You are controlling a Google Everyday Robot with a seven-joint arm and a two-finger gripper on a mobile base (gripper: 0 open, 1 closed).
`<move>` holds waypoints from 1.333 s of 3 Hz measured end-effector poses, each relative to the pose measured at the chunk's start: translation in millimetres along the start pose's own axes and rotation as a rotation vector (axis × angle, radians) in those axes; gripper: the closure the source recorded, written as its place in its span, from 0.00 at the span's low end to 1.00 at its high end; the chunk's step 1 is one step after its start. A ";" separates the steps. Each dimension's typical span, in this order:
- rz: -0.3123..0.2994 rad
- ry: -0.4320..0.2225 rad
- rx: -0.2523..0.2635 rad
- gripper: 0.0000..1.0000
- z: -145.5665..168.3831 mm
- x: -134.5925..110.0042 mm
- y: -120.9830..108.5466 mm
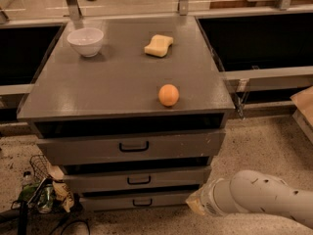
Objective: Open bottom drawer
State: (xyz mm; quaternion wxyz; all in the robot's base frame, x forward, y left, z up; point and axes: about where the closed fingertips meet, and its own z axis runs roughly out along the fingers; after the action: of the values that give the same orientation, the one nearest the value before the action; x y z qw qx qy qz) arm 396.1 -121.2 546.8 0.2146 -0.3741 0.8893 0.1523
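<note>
The grey cabinet (pixel 122 77) has three shut drawers. The bottom drawer (pixel 112 201) is the slimmest, at floor level, with a small black loop handle (pixel 142 202). The mid drawer (pixel 171 176) and the tall top drawer (pixel 186 144) sit above it. My white arm (pixel 264 197) reaches in from the lower right, close to the floor. My gripper (pixel 196 203) is at its tan left end, just off the bottom drawer's right corner and to the right of the handle.
On the cabinet top are a white bowl (pixel 85 40), a yellow sponge (pixel 158 45) and an orange (pixel 168 95). A wire basket with bottles (pixel 41 190) and cables lie on the floor at lower left. A cardboard box (pixel 304 109) stands at the right.
</note>
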 end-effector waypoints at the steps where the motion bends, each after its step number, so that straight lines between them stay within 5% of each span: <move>1: 0.028 -0.016 0.002 1.00 13.5 9.7 4.4; 3: 0.085 -0.003 -0.006 1.00 83.0 51.6 17.0; 4: 0.089 0.063 -0.021 1.00 114.6 64.6 20.7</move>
State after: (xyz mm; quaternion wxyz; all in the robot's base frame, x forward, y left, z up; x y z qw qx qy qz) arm 371.1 -96.6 418.3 0.1756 -0.3408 0.9098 0.1592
